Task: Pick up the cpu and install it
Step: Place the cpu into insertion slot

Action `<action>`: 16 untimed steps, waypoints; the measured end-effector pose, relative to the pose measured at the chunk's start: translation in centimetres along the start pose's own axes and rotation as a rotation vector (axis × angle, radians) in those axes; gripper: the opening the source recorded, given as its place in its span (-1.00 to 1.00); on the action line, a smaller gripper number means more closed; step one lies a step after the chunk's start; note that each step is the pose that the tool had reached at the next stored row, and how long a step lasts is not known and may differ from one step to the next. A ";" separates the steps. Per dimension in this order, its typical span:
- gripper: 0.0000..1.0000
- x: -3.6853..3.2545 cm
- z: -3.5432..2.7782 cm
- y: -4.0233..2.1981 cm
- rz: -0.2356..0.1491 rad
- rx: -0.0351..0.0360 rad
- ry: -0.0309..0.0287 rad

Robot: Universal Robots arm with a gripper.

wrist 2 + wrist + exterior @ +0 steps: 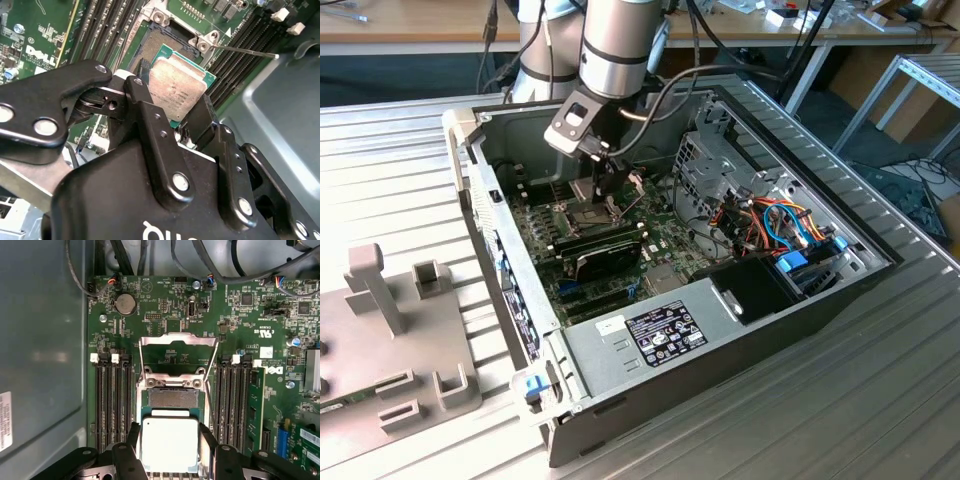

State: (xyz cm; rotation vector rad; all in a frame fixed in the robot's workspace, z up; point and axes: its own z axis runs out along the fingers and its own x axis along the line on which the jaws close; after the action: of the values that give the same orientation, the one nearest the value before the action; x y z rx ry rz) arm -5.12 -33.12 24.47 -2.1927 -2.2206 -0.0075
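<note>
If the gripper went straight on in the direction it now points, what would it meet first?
Most likely the open socket on the motherboard: the gripper, shut on the cpu, points down at it, so the cpu would touch first. How far above it hangs is unclear.

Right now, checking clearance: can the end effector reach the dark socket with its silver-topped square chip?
Probably yes: the silver-topped square chip hangs close to the dark socket, whose hinged metal frame stands open.

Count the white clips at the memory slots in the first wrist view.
4 white clips: two at the memory slots on one side of the open socket, two on the other side. The pincer covers the slots' other ends, so more may be hidden.
</note>
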 end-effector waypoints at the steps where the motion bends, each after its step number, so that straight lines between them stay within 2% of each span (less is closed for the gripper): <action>1: 0.09 -0.01 0.10 0.00 0.002 0.0000 0.0000; 7: 0.09 -0.01 0.24 0.01 0.004 -0.0002 0.0003; 11: 0.09 -0.02 0.56 0.05 0.003 0.0016 0.0001; 14: 0.09 -0.03 1.41 0.24 0.004 0.0052 0.0002; 16: 0.09 -0.04 1.74 0.26 0.004 0.0060 0.0001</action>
State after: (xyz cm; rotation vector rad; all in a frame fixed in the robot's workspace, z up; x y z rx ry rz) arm -4.88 -33.13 22.73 -2.1940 -2.2133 -0.0009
